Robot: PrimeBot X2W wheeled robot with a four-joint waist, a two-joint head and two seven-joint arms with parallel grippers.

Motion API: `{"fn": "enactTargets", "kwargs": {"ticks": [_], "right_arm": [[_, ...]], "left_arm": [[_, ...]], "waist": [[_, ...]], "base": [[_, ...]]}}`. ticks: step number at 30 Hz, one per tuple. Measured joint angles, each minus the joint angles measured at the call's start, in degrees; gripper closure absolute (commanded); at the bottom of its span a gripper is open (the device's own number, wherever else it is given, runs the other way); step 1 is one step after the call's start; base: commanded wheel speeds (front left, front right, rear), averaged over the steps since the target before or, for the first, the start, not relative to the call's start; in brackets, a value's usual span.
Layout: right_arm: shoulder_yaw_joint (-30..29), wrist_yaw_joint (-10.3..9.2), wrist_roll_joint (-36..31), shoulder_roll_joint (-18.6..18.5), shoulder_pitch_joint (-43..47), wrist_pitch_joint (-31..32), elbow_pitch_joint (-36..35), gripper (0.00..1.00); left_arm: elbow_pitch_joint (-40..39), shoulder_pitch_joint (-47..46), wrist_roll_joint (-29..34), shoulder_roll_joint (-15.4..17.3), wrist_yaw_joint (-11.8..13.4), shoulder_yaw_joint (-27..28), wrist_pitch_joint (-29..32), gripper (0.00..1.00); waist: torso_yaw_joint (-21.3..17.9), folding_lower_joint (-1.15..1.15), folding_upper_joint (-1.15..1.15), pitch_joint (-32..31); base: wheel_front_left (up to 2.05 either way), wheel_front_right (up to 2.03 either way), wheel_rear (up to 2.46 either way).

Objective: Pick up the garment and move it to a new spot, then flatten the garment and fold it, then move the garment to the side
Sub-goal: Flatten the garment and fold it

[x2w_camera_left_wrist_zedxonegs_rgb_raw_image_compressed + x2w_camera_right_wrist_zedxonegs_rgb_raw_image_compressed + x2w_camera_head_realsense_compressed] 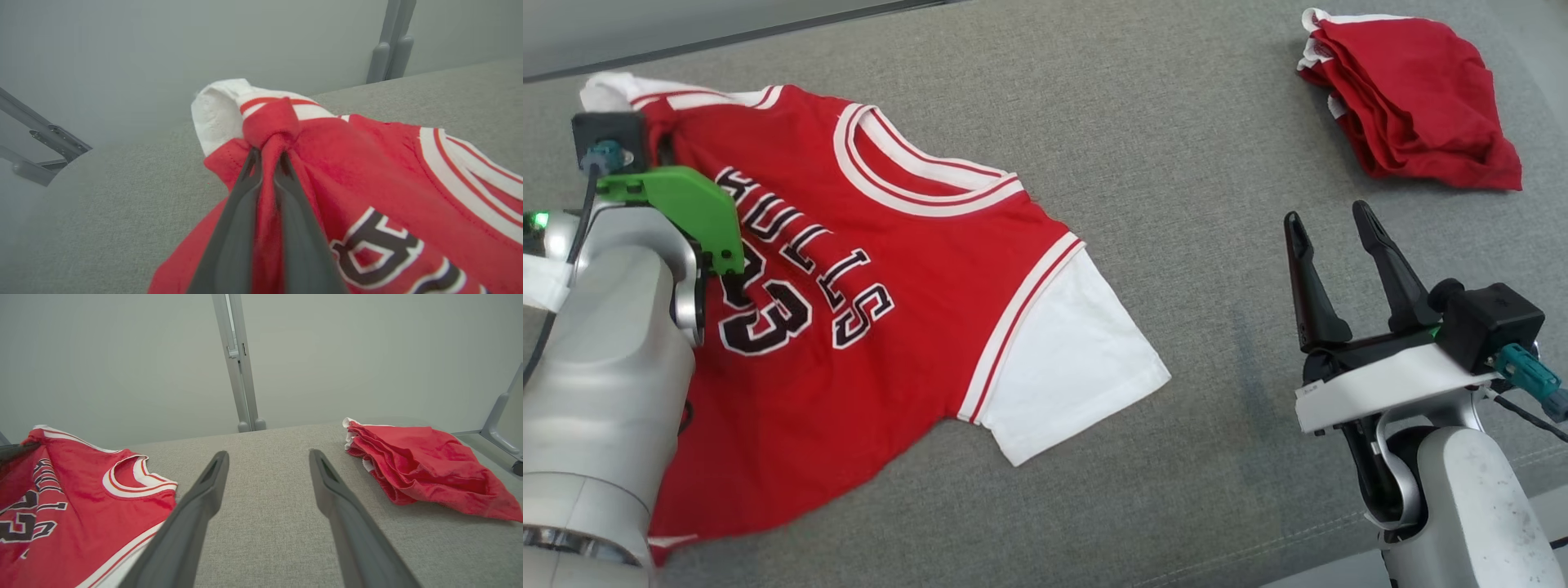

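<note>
The garment (915, 269) is a red jersey with white sleeves and black "BULLS 23" lettering, spread on the grey padded surface (1192, 245) at the left. In the left wrist view my left gripper (267, 153) is shut on a bunched fold of red cloth (282, 122) at the shoulder, beside the far white sleeve (216, 110). In the head view the left wrist and its green mount (678, 204) cover that grip. My right gripper (1331, 220) stands open over bare surface to the jersey's right, nothing between its fingers (204, 490). The jersey (81, 498) lies to its left.
A second red garment (1413, 98), roughly folded, lies at the far right (421, 465). A wide strip of bare grey surface separates it from the jersey. A metal post (239, 363) rises behind the far edge, with frame bars (49, 134) at the left.
</note>
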Motion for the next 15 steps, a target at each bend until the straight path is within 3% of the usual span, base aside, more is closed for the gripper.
{"fn": "enactTargets", "kwargs": {"ticks": [10, 12, 13, 15], "right_arm": [[0.1, 0.0, 0.4, 0.0, -0.6, -0.5, 0.6, 0.0], [0.0, 0.0, 0.5, 0.0, -0.9, -0.6, 0.7, 0.0], [0.0, 0.0, 0.5, 0.0, -0.9, -0.6, 0.8, 0.0], [-0.1, 0.0, 0.6, 0.0, -0.9, -0.9, 1.0, 0.0]], "left_arm": [[1.1, -6.5, 4.4, -0.7, -2.0, -4.7, -4.7, 0.98], [1.8, -6.7, 4.0, -1.2, -2.7, -4.6, -4.9, 0.2], [2.1, -6.7, 3.8, -1.4, -3.0, -4.6, -5.2, 0.0], [2.9, -6.7, 3.2, -1.8, -3.5, -4.3, -5.7, 0.0]], "waist": [[-1.9, 0.0, 0.0, 1.4], [-2.3, 0.0, 0.0, 1.7], [-2.4, 0.0, 0.0, 1.8], [-2.6, 0.0, 0.0, 2.1]], "base": [[0.0, 0.0, 0.0], [0.0, 0.0, 0.0], [0.0, 0.0, 0.0], [0.0, 0.0, 0.0]]}}
